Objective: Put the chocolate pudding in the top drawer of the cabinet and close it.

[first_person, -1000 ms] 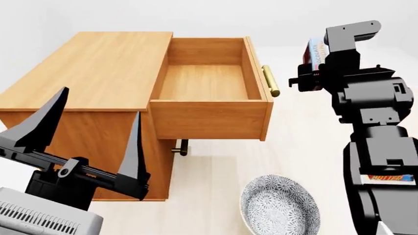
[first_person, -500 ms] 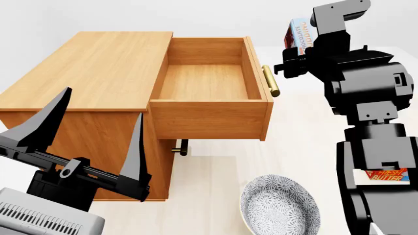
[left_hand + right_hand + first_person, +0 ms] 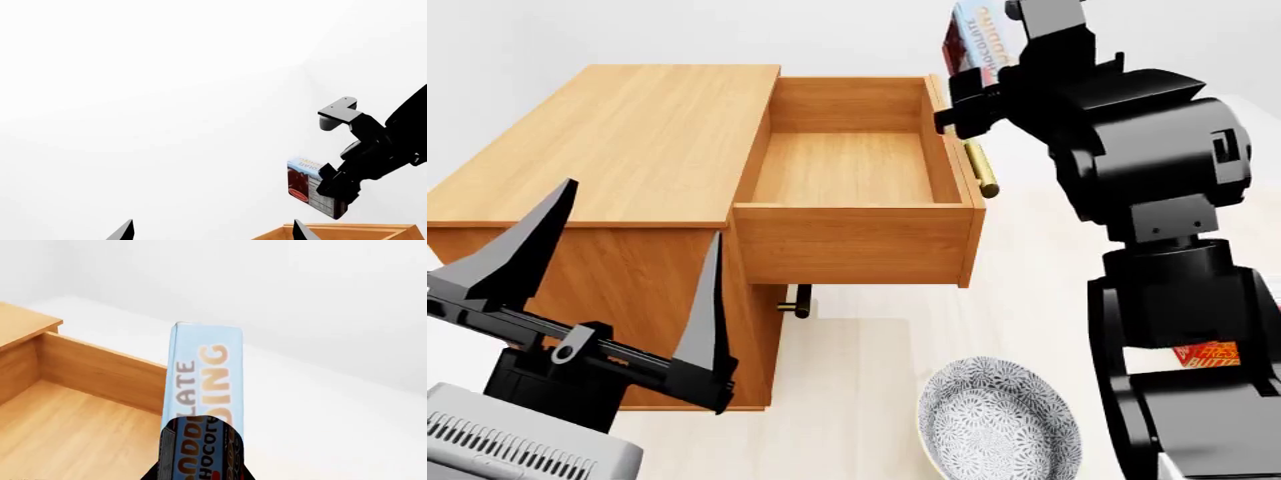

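While the top drawer (image 3: 847, 180) sits pulled fully out of the cabinet (image 3: 614, 140), its inside bare wood, the right gripper (image 3: 988, 75) is clamped on the chocolate pudding (image 3: 977, 38), carton held in the air over the drawer's far-right corner, just above the brass handle (image 3: 980, 165). Carton isn't touching drawer or cabinet. Right wrist view: pudding (image 3: 203, 405) fills the centre, pale blue edge w/ orange lettering, drawer interior (image 3: 60, 425) below and to one side. Left wrist view: pudding (image 3: 308, 192) seen from afar, red face + printed panel, pinched in the right gripper (image 3: 333, 190) above the drawer rim (image 3: 333, 232). Left gripper (image 3: 601, 290) hangs low at the near-left, in front of the cabinet, fingers wide apart, nothing btwn them. Patterned bowl (image 3: 1001, 420) on the floor near the front edge, right of centre. Red butter box (image 3: 1208, 353) partly hidden behind the right arm. Lower drawer handle (image 3: 797, 300) just visible under the open drawer.
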Available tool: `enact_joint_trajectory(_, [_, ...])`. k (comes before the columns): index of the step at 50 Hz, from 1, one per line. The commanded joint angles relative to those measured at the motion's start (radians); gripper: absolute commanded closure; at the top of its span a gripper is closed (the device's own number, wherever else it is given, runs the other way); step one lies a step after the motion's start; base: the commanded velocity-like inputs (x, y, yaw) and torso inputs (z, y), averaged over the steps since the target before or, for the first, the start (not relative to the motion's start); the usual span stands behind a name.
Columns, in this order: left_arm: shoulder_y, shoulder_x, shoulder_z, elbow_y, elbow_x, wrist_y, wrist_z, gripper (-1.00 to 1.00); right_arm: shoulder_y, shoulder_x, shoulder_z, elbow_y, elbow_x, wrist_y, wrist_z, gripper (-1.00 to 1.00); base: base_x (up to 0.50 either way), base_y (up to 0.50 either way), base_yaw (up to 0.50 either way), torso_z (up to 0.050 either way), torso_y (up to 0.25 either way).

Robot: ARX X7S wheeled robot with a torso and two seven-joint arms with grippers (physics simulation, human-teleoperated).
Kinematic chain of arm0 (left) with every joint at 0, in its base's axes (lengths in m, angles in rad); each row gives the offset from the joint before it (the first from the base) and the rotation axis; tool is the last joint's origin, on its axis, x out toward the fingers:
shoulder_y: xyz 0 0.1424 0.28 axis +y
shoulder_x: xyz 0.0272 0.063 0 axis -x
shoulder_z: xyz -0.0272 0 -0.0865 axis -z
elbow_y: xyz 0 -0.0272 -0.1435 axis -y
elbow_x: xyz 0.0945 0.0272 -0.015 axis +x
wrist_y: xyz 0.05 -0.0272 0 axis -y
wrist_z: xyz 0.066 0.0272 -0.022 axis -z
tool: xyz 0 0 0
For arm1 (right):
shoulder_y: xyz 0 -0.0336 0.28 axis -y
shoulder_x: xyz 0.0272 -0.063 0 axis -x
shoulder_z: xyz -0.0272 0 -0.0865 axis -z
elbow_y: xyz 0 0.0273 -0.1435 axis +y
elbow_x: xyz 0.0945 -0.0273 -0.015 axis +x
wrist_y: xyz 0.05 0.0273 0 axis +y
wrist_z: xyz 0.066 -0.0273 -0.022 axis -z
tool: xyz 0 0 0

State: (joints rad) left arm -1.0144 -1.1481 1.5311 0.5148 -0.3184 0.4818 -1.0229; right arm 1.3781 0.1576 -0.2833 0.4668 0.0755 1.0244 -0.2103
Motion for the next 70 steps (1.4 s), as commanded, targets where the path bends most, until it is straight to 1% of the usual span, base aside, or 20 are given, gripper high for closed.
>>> enact_joint_trajectory(1, [0.003,0.000,-0.003,0.000,-0.002,-0.001,0.003,-1.00,0.003,-0.028,-0.034,-0.060,0.013,0.025,-0.033,1.00,0.00,0.00,0.00,0.000,0.000])
enact_joint_trajectory(25, [0.009,0.000,-0.009,0.002,-0.011,-0.003,0.008,-1.00,-0.014,-0.058,-0.131,-0.113,0.063,0.056,-0.115,1.00,0.00,0.00,0.00,0.000,0.000])
enact_joint_trajectory(44, [0.013,0.000,-0.015,0.003,-0.012,-0.006,0.010,-1.00,-0.016,-0.057,-0.156,-0.096,0.080,0.057,-0.121,1.00,0.00,0.00,0.00,0.000,0.000])
enact_joint_trajectory(53, [0.015,0.000,-0.017,0.003,-0.014,-0.007,0.013,-1.00,-0.016,-0.054,-0.146,-0.110,0.091,0.049,-0.114,1.00,0.00,0.00,0.00,0.000,0.000])
enact_joint_trajectory(54, [0.015,0.000,-0.017,0.003,-0.014,-0.008,0.013,-1.00,-0.015,-0.053,-0.148,-0.114,0.087,0.045,-0.107,-1.00,0.00,0.00,0.00,0.000,0.000])
enact_joint_trajectory(61, [0.016,-0.001,-0.018,0.005,-0.016,-0.012,0.018,-1.00,-0.018,-0.045,-0.150,-0.184,0.086,0.037,-0.094,-1.00,0.00,0.00,0.00,0.000,0.000])
enact_joint_trajectory(70, [0.018,-0.001,-0.020,0.006,-0.017,-0.014,0.020,-1.00,-0.021,-0.041,-0.140,-0.192,0.087,0.016,-0.073,-1.00,0.00,0.00,0.00,0.000,0.000])
